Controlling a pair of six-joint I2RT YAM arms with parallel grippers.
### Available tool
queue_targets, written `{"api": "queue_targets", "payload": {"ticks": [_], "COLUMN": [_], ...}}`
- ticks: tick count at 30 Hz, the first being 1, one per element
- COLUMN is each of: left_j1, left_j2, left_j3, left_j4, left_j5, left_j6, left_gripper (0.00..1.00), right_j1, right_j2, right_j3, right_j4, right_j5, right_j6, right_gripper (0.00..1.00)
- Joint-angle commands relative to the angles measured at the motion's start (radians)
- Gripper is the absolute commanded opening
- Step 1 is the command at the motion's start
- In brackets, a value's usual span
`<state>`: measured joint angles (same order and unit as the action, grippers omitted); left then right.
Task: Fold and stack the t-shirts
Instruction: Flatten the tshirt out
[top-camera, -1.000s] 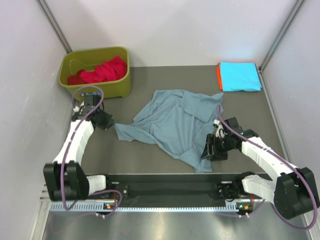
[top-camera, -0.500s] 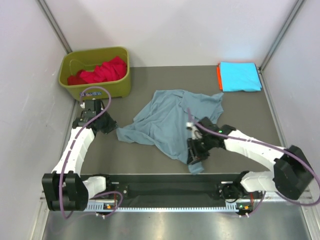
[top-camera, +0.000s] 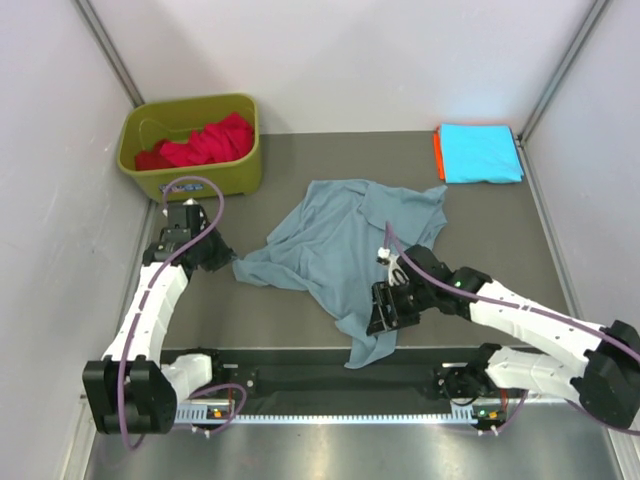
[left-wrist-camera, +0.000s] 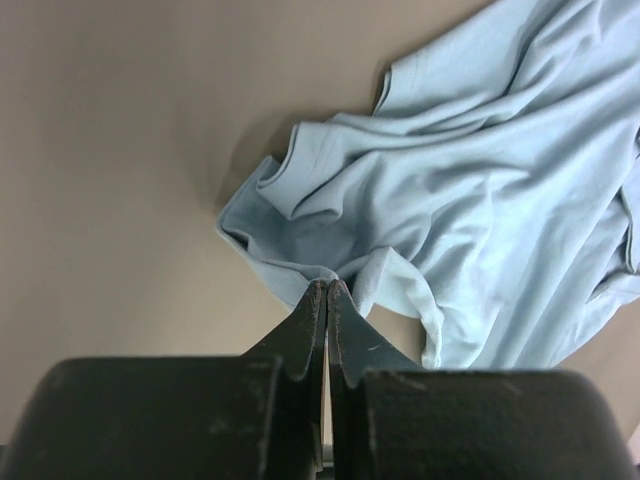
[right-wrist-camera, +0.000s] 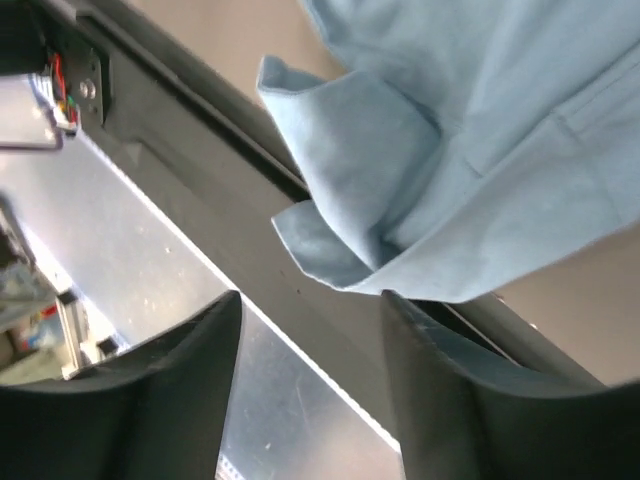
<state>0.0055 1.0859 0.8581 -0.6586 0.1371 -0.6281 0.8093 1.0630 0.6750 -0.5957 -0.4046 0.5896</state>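
Observation:
A dusty grey-blue t-shirt (top-camera: 350, 240) lies crumpled in the middle of the table. My left gripper (top-camera: 228, 258) is shut on its left edge; in the left wrist view the closed tips (left-wrist-camera: 328, 287) pinch a fold of the t-shirt (left-wrist-camera: 480, 200). My right gripper (top-camera: 385, 312) hovers over the shirt's near hem, which drapes onto the black front rail. In the right wrist view its jaws stand open (right-wrist-camera: 310, 320), and the shirt's corner (right-wrist-camera: 350, 190) hangs just beyond the tips, not clamped. A folded cyan t-shirt (top-camera: 480, 152) lies on an orange one (top-camera: 438, 155) at the back right.
An olive-green bin (top-camera: 240, 165) at the back left holds a red t-shirt (top-camera: 205, 142). The black front rail (top-camera: 300, 375) runs between the arm bases. Grey walls close in left and right.
My right gripper moved left and toward the near edge; the shirt's near corner shifted left with it onto the rail. The left gripper stayed shut on the shirt, nearly still.

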Motion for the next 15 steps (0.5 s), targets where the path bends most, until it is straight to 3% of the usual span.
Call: {"api": "queue_targets", "payload": {"ticks": [1,4,6,11,15], "left_j1": [-0.002,-0.002,-0.002,-0.002,-0.002], "left_j2": [-0.020,-0.012,-0.015,-0.009,0.002], "left_j3": [-0.024,-0.022,-0.018,-0.022,-0.030], "left_j4": [0.023,0.028,0.030,0.034,0.042], "left_j5": [0.039,0.044,0.044,0.030,0.027], "left_j6": [0.007,0.002,0.002,-0.007,-0.007], "left_gripper": [0.00,0.00,0.00,0.00,0.00], "right_j1": [0.023,0.106,0.131,0.198,0.218], "right_j2": [0.015,0.110,0.146,0.016,-0.050], "right_j3": [-0.037,0.062,0.106,0.104,0.049], "right_j4": [0.164,0.072,-0.079,-0.143,-0.128], "right_j5": [-0.098,-0.054,0.079,0.266,0.326], "right_j6": [0.052,0.058,0.090,0.255,0.453], "right_gripper": [0.53,0.50,0.58,0.65,0.65]}}
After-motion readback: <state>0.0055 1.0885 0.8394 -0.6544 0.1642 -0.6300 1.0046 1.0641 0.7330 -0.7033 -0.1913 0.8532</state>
